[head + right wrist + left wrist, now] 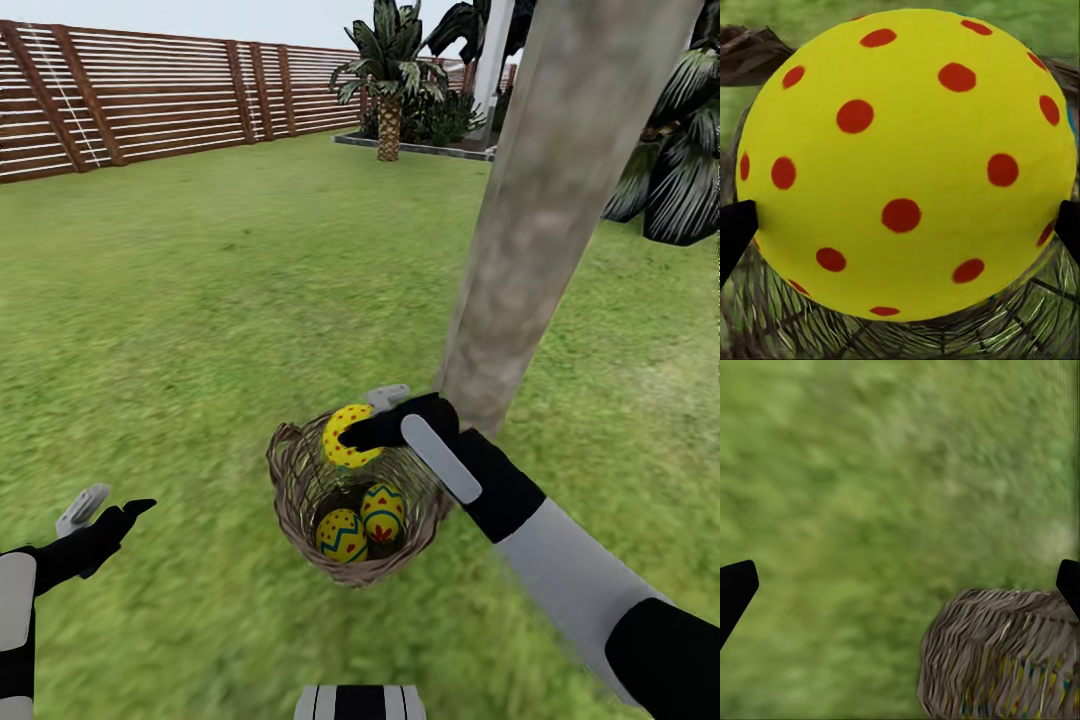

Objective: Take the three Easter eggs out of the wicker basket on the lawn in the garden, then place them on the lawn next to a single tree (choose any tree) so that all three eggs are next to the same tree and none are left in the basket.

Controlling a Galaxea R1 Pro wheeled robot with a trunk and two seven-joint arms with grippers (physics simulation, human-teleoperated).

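- Right gripper is clamped on one of the Easter eggs, the yellow one with red dots, holding it just above the far rim of the wicker basket. In the right wrist view that dotted egg sits between the two black fingertips, one on each side, touching it.
- Left gripper hangs over the lawn off to the left of the basket, fingers spread wide and nothing between them. Its wrist view shows the two dark fingertips far apart at the edges, grass in between, and the woven side of the basket near one of them.
- Basket sits on the grass right at the foot of the tree, its far right side just about against the trunk.
- Inside the basket: two more eggs side by side, both yellow with blue zigzag bands and red marks. One is toward the near rim, the other just beside it, looks like they touch.
- No writing or labels I can read anywhere, not on the eggs, the basket or the arms.
- Further back there's a brown slatted fence along the far left edge of the lawn, a palm-looking plant at the far end, and dark broad-leaved plants to the right behind the trunk.
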